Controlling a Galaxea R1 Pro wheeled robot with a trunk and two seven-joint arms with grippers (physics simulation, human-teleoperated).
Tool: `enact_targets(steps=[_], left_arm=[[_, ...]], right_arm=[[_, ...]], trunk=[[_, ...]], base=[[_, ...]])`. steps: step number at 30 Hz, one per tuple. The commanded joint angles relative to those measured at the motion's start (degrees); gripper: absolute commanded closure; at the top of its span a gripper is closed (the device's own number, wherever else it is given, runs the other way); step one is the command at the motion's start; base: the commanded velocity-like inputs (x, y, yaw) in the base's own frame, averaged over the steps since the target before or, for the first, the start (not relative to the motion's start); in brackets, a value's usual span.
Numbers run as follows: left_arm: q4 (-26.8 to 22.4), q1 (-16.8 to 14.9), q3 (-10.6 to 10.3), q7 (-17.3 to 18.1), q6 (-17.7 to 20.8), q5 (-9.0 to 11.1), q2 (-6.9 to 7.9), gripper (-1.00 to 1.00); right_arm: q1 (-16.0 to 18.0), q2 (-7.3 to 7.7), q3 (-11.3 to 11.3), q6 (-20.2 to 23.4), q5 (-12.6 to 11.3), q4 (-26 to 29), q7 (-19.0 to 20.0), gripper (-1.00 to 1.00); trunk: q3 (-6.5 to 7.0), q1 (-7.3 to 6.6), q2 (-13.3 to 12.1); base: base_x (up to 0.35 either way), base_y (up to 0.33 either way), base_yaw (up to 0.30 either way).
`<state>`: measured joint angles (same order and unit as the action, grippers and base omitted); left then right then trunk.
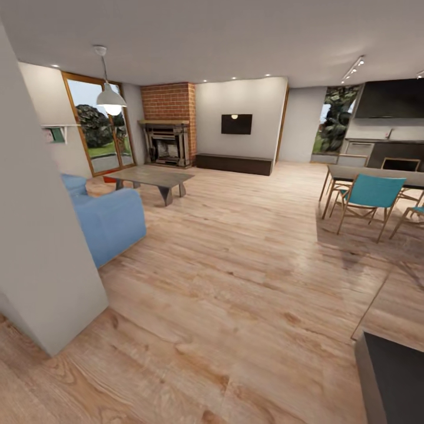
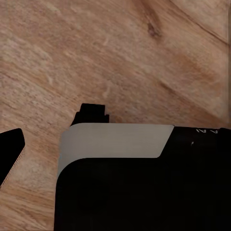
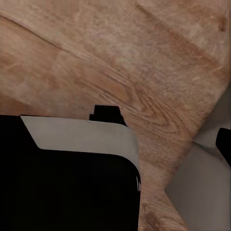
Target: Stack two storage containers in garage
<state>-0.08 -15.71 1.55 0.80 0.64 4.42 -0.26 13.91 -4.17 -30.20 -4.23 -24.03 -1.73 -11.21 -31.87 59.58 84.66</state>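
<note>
Ahead, living room [image 1: 235,235] with brick fireplace [image 1: 169,126], blue sofa [image 1: 109,221]; an orange-red sliver, possibly a storage container [image 1: 110,179], behind the coffee table's left end; finger states cannot be told.

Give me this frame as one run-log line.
location: living room, wood-plank floor | ahead: blue sofa, coffee table, brick fireplace | containers: small red patch by glass doors, unconfirmed | end effectors: state unclear
</note>
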Motion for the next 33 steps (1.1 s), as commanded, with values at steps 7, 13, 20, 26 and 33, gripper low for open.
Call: enact_targets(steps=[7,13,20,26,33], left_arm=[[0.0,0.0,0.1,0.1,0.1,0.5,0.00,-1.00],[0.0,0.0,0.1,0.1,0.1,0.5,0.01,-1.00],[0.0,0.0,0.1,0.1,0.1,0.5,0.00,-1.00],[0.0,0.0,0.1,0.1,0.1,0.5,0.00,-1.00],[0.0,0.0,0.1,0.1,0.1,0.5,0.01,-1.00]], right_arm=[[0.1,-0.05,-0.5,-0.3,-0.6,-0.2,0.0,-1.00],[0.1,-0.05,-0.5,-0.3,-0.6,-0.2,0.0,-1.00],[0.1,-0.05,-0.5,-0.3,-0.6,-0.2,0.0,-1.00],[0.1,-0.05,-0.5,-0.3,-0.6,-0.2,0.0,-1.00],[0.1,-0.05,-0.5,-0.3,-0.6,-0.2,0.0,-1.00]], trunk=[[-0.05,0.03,0.0],[-0.05,0.03,0.0],[-0.05,0.03,0.0],[-0.05,0.03,0.0],[-0.05,0.03,0.0]], base=[[0.322,0.000,0.000],[0.322,0.000,0.000],[0.322,0.000,0.000],[0.322,0.000,-0.085],[0.322,0.000,-0.233]])
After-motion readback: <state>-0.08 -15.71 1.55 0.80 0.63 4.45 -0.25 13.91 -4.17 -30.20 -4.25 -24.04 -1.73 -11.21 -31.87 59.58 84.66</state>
